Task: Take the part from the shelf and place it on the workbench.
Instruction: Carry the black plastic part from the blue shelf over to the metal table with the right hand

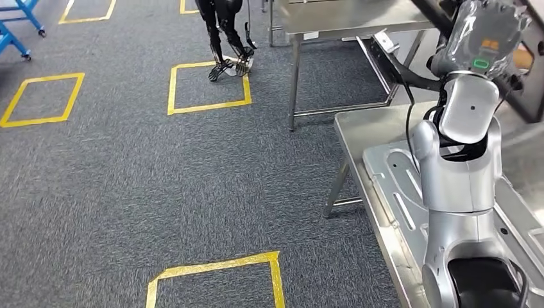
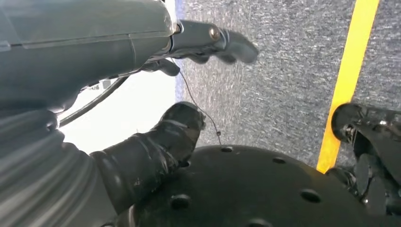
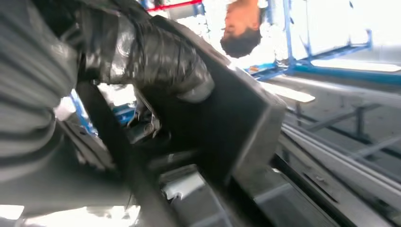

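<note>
Right wrist view has the right hand (image 3: 156,61) gripping the dark part (image 3: 236,127) above the worktop (image 1: 359,128); a loose hold could drop it early, while the left hand (image 2: 189,94) hangs empty, fingers apart.

Grey carpet floor (image 1: 128,186) with yellow tape squares (image 1: 208,86), steel surface (image 1: 359,125) right of them, blue frame (image 1: 16,25) far left.
</note>
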Available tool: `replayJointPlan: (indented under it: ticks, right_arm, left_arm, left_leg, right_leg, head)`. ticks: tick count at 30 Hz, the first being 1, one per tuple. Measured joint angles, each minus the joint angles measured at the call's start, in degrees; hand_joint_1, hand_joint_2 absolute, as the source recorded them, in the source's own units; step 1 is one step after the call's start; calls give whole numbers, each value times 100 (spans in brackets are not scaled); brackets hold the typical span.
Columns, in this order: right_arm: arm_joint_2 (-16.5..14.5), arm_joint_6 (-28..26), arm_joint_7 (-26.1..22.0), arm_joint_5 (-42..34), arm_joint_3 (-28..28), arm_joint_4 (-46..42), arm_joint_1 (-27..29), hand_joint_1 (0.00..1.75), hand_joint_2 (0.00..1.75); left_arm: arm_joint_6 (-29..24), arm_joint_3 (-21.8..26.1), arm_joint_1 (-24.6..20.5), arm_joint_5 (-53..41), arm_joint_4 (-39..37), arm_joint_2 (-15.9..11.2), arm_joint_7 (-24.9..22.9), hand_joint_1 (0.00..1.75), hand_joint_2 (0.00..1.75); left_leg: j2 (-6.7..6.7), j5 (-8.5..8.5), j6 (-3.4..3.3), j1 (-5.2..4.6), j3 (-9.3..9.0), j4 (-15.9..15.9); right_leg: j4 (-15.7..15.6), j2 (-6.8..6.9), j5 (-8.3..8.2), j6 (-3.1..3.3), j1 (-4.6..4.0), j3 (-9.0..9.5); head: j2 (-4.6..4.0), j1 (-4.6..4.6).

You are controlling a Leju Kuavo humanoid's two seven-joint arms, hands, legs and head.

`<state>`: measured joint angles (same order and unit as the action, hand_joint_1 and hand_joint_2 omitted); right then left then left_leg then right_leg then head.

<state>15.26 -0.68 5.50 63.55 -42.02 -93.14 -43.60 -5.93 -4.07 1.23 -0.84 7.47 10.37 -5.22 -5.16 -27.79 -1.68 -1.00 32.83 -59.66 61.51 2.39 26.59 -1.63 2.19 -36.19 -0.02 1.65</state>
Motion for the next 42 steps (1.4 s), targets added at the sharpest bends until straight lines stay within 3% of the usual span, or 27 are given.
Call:
replayJointPlan:
  ticks: [1,3,5,6,7,8,9,10,12,14,16,18,20,22,23,24,27,29,31,32,34,36,37,38,39,40,42]
  right_arm:
    - [-16,42,-1,7,-36,20,-84,175,175]
    - [-51,97,-2,14,-100,57,-248,175,175]
    - [-87,150,1,16,-159,88,-374,175,175]
    - [-99,182,3,16,-188,105,-409,175,175]
    - [-104,214,8,16,-214,124,-425,175,175]
    - [-107,241,18,16,-234,145,-431,175,175]
    - [-108,261,35,16,-248,167,-435,175,175]
    - [-108,278,56,16,-255,189,-443,175,175]
    - [-104,307,86,16,-257,222,-472,175,175]
    - [-90,368,94,17,-259,255,-496,175,175]
    - [-54,474,95,17,-262,293,-500,175,175]
    - [14,678,93,9,-267,331,-525,175,175]
    - [83,920,92,-2,-283,377,-573,175,175]
    - [138,1110,89,-10,-309,440,-602,175,175]
    - [169,1199,87,-16,-328,477,-614,175,175]
    - [200,1287,85,-24,-356,520,-637,175,175]
    - [290,1449,83,-50,-449,640,-761,175,175]
    - [341,1488,83,-66,-509,700,-838,175,175]
    - [390,1505,81,-74,-562,750,-876,175,175]
    - [408,1506,80,-76,-579,770,-885,175,175]
    - [420,1507,80,-78,-600,799,-911,175,175]
    - [420,1510,84,-80,-648,820,-934,175,175]
    - [419,1516,84,-82,-682,831,-938,175,175]
    - [419,1526,85,-87,-713,842,-938,175,175]
    - [420,1539,86,-92,-737,852,-938,175,175]
    - [420,1554,90,-98,-754,859,-939,175,175]
    - [421,1575,98,-113,-775,865,-945,175,175]
  left_arm:
    - [1,-16,-8,8,-2,-1,0,0,175]
    - [3,-46,-17,26,-5,-1,10,0,175]
    - [5,-74,-16,59,-8,1,28,0,175]
    - [6,-84,-15,74,-10,2,36,0,175]
    - [6,-89,-14,90,-11,2,42,0,175]
    - [6,-92,-14,106,-13,2,49,0,175]
    - [7,-95,-13,120,-13,2,54,0,175]
    - [7,-97,-12,136,-13,3,58,0,175]
    - [8,-104,5,167,-21,3,62,0,175]
    - [8,-119,20,192,-34,2,66,0,175]
    - [8,-132,15,210,-39,5,75,0,175]
    - [8,-141,4,243,-39,13,85,0,175]
    - [8,-157,10,283,-39,17,93,0,175]
    - [9,-178,26,304,-39,17,98,0,175]
    - [11,-187,28,310,-39,17,102,0,175]
    - [14,-196,27,319,-39,17,106,0,175]
    - [21,-225,25,370,-39,15,123,0,175]
    - [21,-237,27,400,-40,8,130,0,175]
    - [21,-249,24,413,-41,2,133,0,175]
    - [21,-256,20,415,-41,-1,134,0,175]
    - [21,-271,18,417,-41,-6,139,0,175]
    - [21,-279,21,419,-42,-7,145,0,175]
    - [22,-280,21,421,-41,-7,146,0,175]
    - [22,-283,20,424,-40,-7,146,0,175]
    - [22,-286,19,430,-40,-7,146,0,175]
    - [23,-292,18,436,-40,-7,146,0,175]
    - [22,-313,25,458,-43,-9,146,0,175]
  left_leg:
    - [-5,-21,25,13,6,-17]
    - [165,-216,67,50,105,-249]
    - [404,-611,84,69,382,-891]
    - [453,-790,76,70,553,-1282]
    - [471,-879,58,67,674,-1567]
    - [481,-861,29,63,709,-1666]
    - [504,-732,-9,57,632,-1533]
    - [558,-529,-53,49,458,-1197]
    - [819,-203,-126,33,69,-410]
    - [984,-113,-152,13,-106,-51]
    - [880,-60,-163,9,-141,43]
    - [723,42,-198,25,-170,184]
    - [566,109,-226,30,-152,257]
    - [415,118,-229,32,-105,241]
    - [341,115,-225,33,-86,224]
    - [267,107,-215,37,-69,201]
    - [76,46,-137,32,-27,97]
    - [-12,14,-83,5,-19,57]
    - [-102,1,-44,-7,-33,56]
    - [-78,-33,-19,5,-31,30]
    - [162,-272,28,37,99,-289]
    - [418,-656,49,62,419,-1013]
    - [456,-789,50,65,583,-1370]
    - [469,-818,42,65,677,-1570]
    - [479,-736,25,65,675,-1562]
    - [510,-554,-2,65,565,-1323]
    - [735,-156,-62,67,202,-542]
  right_leg:
    - [-2,-50,-16,47,-4,-17]
    - [-19,-144,-61,132,-12,-43]
    - [-30,-234,-99,195,-35,-81]
    - [-30,-288,-115,219,-57,-103]
    - [-30,-351,-129,236,-81,-119]
    - [-29,-418,-142,247,-103,-130]
    - [-29,-491,-154,252,-119,-136]
    - [-29,-564,-167,249,-127,-139]
    - [-29,-694,-196,221,-122,-151]
    - [-38,-816,-243,152,-87,-184]
    - [-66,-919,-296,70,-56,-212]
    - [45,-733,-198,33,-77,-290]
    - [558,-414,141,7,-98,-525]
    - [1186,-298,431,-44,-79,-777]
    - [1310,-274,446,-68,-65,-807]
    - [1215,-246,359,-91,-52,-726]
    - [190,20,-34,-106,-58,-136]
    - [-103,102,-82,-28,-101,1]
    - [-111,-23,-114,62,-111,-14]
    - [-128,-75,-129,99,-102,-15]
    - [-164,-174,-167,182,-76,-16]
    - [-168,-279,-189,232,-85,-36]
    - [-165,-347,-195,242,-94,-47]
    - [-160,-421,-200,246,-103,-54]
    - [-153,-498,-203,248,-110,-58]
    - [-144,-577,-205,248,-112,-59]
    - [-125,-720,-213,233,-109,-68]
  head:
    - [0,-1]
    - [0,0]
    - [0,0]
    - [0,-1]
    - [0,0]
    - [0,0]
    - [0,-1]
    - [0,0]
    - [0,1]
    - [0,1]
    - [0,0]
    - [0,5]
    - [0,11]
    - [0,12]
    - [0,12]
    - [0,12]
    - [0,10]
    - [0,9]
    - [0,8]
    - [0,9]
    - [0,8]
    - [0,7]
    - [0,8]
    - [0,8]
    - [0,8]
    - [0,8]
    - [0,9]
